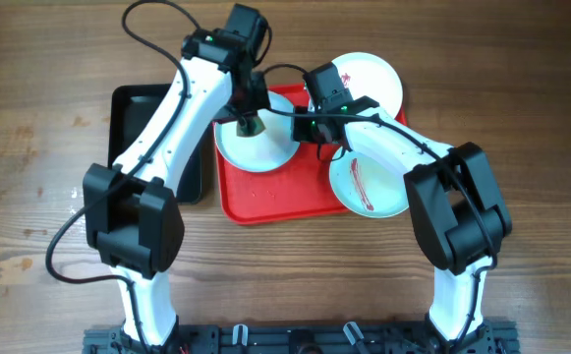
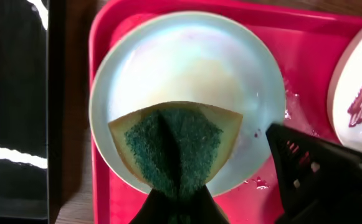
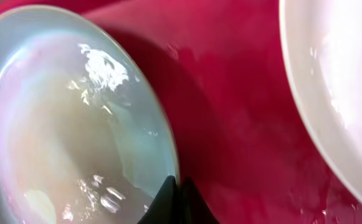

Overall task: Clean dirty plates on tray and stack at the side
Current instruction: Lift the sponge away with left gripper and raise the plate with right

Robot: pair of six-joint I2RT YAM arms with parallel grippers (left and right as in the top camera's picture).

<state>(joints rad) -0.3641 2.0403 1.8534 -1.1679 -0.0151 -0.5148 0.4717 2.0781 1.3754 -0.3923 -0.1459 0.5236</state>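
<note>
Plate (image 1: 256, 147) in mint green lies at the left of the red tray (image 1: 265, 208), with the left gripper (image 2: 174, 202) clamped on a sponge (image 2: 174, 146) held above it for scrubbing. The right gripper (image 3: 176, 196), pinched shut, holds its rim, likely to stop it sliding.

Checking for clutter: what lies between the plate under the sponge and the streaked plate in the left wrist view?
Wet red tray and the right gripper at the rim of the mint plate; the left wrist view shows both.
</note>
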